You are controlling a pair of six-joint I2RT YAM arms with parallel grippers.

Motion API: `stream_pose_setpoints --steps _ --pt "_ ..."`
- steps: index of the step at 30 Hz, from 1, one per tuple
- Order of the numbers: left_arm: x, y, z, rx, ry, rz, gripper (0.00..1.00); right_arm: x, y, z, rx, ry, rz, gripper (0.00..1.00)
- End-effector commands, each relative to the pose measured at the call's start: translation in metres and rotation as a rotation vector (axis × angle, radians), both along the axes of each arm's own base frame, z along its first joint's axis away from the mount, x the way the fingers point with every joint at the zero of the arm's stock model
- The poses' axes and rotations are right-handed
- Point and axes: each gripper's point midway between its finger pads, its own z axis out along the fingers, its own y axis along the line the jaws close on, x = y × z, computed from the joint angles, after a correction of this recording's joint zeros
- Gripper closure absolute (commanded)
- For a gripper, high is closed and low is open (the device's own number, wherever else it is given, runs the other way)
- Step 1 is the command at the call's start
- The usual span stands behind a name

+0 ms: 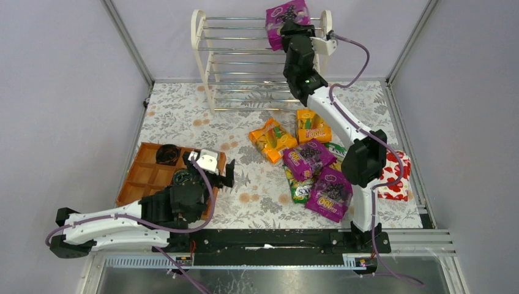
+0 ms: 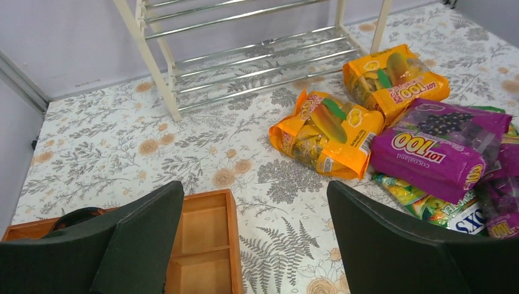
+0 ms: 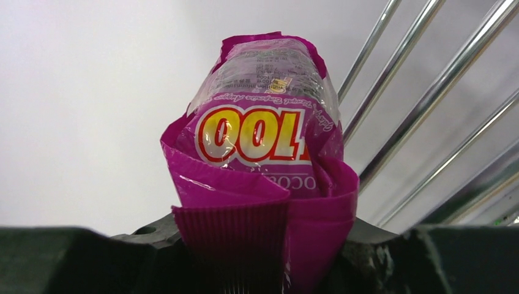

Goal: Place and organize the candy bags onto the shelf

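Note:
My right gripper (image 1: 289,29) is shut on a purple candy bag (image 1: 286,20), held by its crimped end (image 3: 260,236) over the right part of the shelf's (image 1: 202,43) top tier. The shelf's chrome rods (image 3: 428,92) run to the right of the bag in the right wrist view. Two orange bags (image 1: 272,139) (image 1: 313,127), two purple bags (image 1: 308,158) (image 1: 330,194) and a green-yellow bag (image 1: 300,188) lie heaped on the table right of centre. My left gripper (image 1: 225,173) stands open and empty, raised, at the wooden tray's right edge; its fingers (image 2: 141,233) frame bare cloth.
A brown wooden compartment tray (image 1: 147,174) with a dark round object (image 1: 166,153) lies at the left. A red bag with white flowers (image 1: 398,177) sits at the far right behind the right arm. Grey walls enclose the floral table cloth (image 1: 183,116).

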Motion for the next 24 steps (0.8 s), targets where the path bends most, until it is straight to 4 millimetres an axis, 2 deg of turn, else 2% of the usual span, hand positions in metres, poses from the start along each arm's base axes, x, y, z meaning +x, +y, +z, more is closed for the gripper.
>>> stream_pose_setpoints --steps 1,9,14,18,24 --pt "0.005 -0.017 0.002 -0.036 0.017 -0.055 0.08 -0.024 -0.044 0.093 0.225 -0.230 -0.072 0.53" --pt "0.011 -0.023 -0.004 -0.012 0.037 -0.059 0.08 -0.001 -0.067 0.080 0.275 -0.185 -0.071 0.53" --pt "0.013 -0.022 -0.004 -0.017 0.038 -0.055 0.08 0.010 -0.068 0.072 0.272 -0.143 -0.067 0.52" --pt "0.013 -0.022 -0.004 -0.020 0.041 -0.057 0.08 0.016 -0.062 0.066 0.243 -0.098 -0.057 0.43" --pt "0.013 -0.021 -0.002 -0.030 0.041 -0.061 0.08 0.021 -0.059 0.056 0.237 -0.068 -0.040 0.42"
